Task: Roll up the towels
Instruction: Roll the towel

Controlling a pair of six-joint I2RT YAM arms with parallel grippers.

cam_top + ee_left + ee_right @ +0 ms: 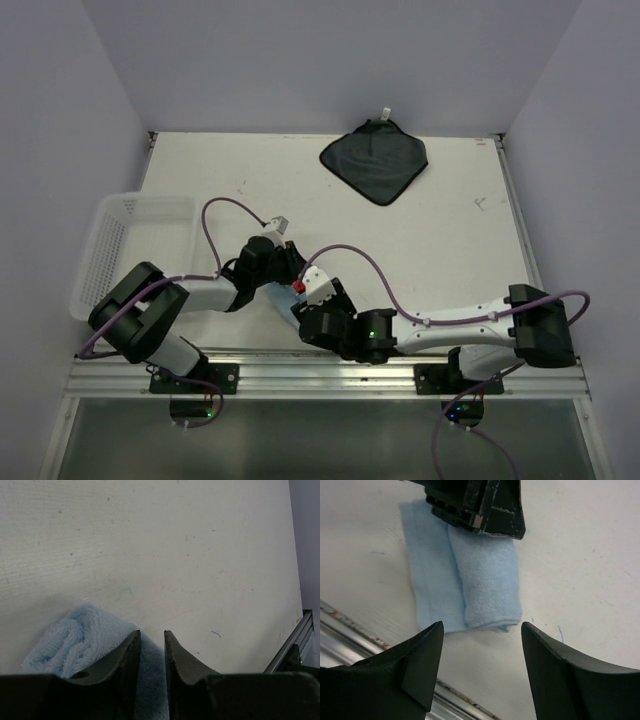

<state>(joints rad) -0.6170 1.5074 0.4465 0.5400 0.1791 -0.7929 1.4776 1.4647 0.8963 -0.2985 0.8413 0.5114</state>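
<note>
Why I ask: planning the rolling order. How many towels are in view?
2. The light blue towel lies partly rolled near the front edge of the table, at the left pincer; the dark grey towel lies flat at the far edge. Others may be hidden.

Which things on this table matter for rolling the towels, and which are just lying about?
Part of the job: light blue towel, partly rolled, near the front rail; dark towel, flat at the far edge.
Just lying about: white mesh basket, on the left side.

basket (100, 255): table (460, 250) left edge | far towel (375, 160): back, right of centre | near towel (480, 577): front centre
</note>
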